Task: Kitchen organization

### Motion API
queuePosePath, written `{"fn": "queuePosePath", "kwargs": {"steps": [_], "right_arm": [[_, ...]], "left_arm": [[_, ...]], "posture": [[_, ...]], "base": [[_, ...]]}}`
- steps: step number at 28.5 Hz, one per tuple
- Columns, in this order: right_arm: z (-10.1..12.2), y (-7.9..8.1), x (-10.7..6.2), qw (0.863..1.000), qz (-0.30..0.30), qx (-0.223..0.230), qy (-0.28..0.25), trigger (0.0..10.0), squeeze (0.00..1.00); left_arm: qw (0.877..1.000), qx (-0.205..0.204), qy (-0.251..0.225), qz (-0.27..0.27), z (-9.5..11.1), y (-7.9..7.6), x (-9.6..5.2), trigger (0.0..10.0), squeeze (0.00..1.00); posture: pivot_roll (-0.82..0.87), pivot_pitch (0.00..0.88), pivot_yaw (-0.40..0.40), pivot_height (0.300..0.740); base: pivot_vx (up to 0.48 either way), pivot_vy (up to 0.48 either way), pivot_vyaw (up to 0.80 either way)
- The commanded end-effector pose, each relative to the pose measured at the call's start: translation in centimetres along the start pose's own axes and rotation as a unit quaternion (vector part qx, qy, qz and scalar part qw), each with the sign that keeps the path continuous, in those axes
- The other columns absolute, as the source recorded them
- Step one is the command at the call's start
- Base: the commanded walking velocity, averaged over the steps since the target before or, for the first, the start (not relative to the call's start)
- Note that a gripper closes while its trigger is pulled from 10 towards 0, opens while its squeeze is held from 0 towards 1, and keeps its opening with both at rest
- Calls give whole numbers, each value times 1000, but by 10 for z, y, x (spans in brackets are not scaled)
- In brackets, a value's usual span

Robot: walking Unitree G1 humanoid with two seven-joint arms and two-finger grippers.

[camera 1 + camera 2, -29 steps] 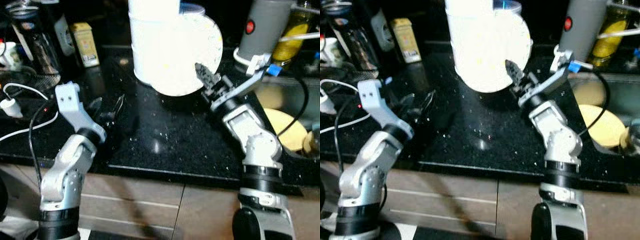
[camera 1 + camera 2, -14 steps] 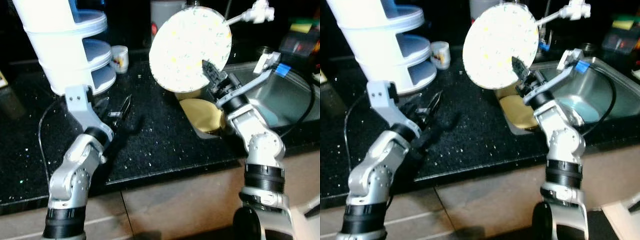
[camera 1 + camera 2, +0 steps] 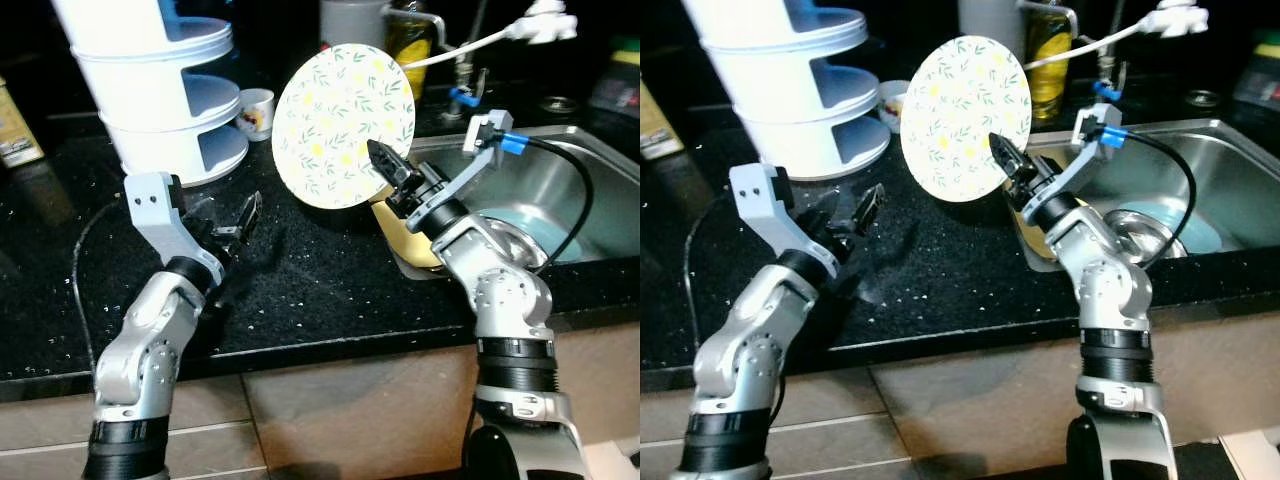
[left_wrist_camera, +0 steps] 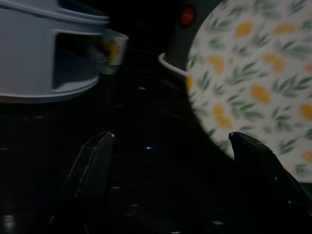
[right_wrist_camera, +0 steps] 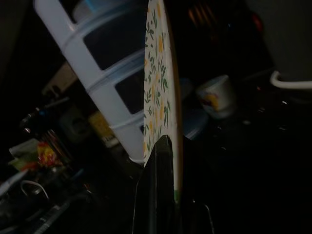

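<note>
Over the black speckled countertop (image 3: 300, 280) by the steel sink's (image 3: 560, 170) edge, your right gripper (image 3: 385, 165) clamps the round floral-print plate (image 3: 343, 125) upright; left gripper (image 3: 235, 215) hovers spread, empty.

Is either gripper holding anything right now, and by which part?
The right gripper pinches the floral plate by its lower rim, holding it upright. The left gripper is open, holding nothing.

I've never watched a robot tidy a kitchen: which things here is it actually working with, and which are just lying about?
In use: patterned plate, held upright in the right pincer; sink beside it.

Lying about: white tiered rack, small cup, yellow plate, oil bottle, faucet.
</note>
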State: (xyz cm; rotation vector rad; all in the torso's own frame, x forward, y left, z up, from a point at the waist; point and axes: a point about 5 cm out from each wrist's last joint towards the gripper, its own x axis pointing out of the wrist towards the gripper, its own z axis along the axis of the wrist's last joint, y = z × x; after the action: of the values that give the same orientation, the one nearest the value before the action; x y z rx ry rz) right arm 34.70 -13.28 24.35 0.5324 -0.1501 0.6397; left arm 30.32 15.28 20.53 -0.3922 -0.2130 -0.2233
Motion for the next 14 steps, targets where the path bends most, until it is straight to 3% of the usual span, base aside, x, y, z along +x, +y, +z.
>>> {"fn": "queuePosePath", "kwargs": {"steps": [1,10,12,14], "right_arm": [[8,5,1,1000,11,-24,-15,10000,0],[4,5,3,997,0,-80,8,10000,0],[-1,5,5,990,-5,-135,38,10000,0],[-4,6,6,987,-7,-150,49,10000,0]], "left_arm": [[1000,4,1,6,-2,2,0,10000,0],[1000,1,-1,7,-1,3,0,10000,0],[1000,1,-1,8,-2,2,0,10000,0],[1000,2,0,8,-2,2,0,10000,0]], "posture": [[27,0,18,740],[26,0,15,740],[23,0,14,740],[23,0,14,740]], "base": [[0,-364,0],[0,-386,0],[0,-349,0],[0,-345,0]]}}
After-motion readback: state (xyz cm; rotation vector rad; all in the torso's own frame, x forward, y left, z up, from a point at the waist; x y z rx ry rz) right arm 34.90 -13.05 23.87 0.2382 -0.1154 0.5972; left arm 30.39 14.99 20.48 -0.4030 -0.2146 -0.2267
